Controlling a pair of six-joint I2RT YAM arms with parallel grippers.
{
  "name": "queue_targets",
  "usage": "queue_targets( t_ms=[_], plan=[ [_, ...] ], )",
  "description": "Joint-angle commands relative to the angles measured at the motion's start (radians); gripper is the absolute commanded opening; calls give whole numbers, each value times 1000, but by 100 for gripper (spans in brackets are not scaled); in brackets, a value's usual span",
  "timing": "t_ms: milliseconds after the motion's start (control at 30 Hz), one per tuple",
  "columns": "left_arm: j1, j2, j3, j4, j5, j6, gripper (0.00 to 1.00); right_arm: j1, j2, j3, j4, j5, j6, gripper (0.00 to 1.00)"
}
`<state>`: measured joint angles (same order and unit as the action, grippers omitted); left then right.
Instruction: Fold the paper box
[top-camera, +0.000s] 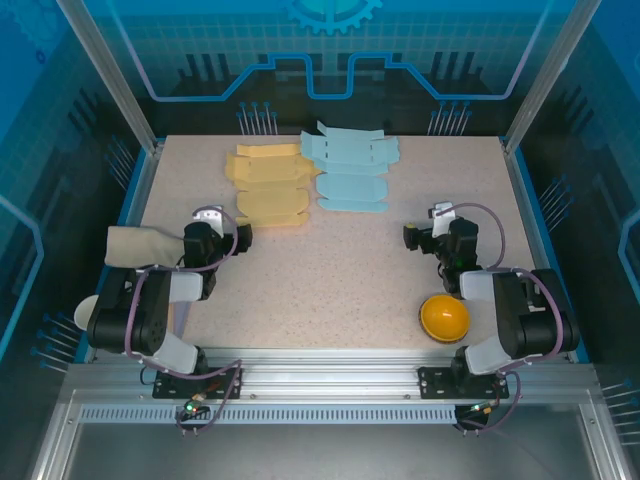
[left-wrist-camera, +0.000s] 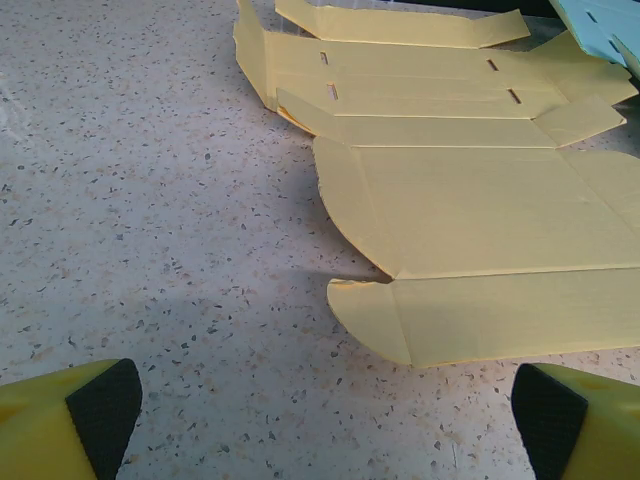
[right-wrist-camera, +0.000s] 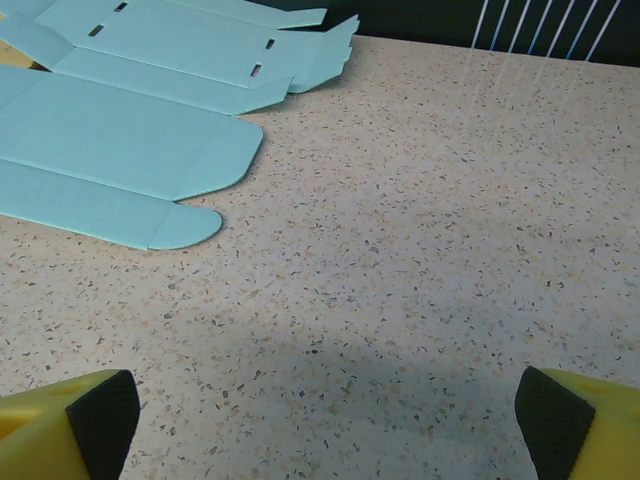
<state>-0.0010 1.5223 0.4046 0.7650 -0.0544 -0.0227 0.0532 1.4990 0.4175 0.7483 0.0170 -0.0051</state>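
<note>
A flat unfolded yellow paper box lies at the back left of the table, and a flat light-blue one lies beside it to the right. In the left wrist view the yellow sheet spreads out just ahead of my left gripper (left-wrist-camera: 325, 425), which is open with bare table between its fingers. My right gripper (right-wrist-camera: 325, 425) is open too, over bare table, with the blue sheet (right-wrist-camera: 120, 140) ahead to its left. From above, the left gripper (top-camera: 228, 238) sits near the yellow box's front edge and the right gripper (top-camera: 425, 238) stands at mid right.
A yellow-orange dome-shaped object (top-camera: 444, 317) rests near the right arm's base. A beige cloth (top-camera: 140, 246) lies at the table's left edge by the left arm. Transparent blue walls enclose the speckled table (top-camera: 330, 280).
</note>
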Motion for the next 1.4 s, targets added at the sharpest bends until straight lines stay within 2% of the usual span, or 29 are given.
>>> queue_targets(
  t_ms=[0, 1133, 1367],
  plan=[
    [3, -6, 19, 8, 15, 20, 99, -7, 6, 17, 0, -13, -9, 100],
    [5, -6, 17, 8, 18, 17, 99, -10, 6, 16, 0, -18, -6, 100],
    [21, -7, 18, 8, 46, 7, 99, -9, 6, 17, 1, -17, -7, 100]
  ],
)
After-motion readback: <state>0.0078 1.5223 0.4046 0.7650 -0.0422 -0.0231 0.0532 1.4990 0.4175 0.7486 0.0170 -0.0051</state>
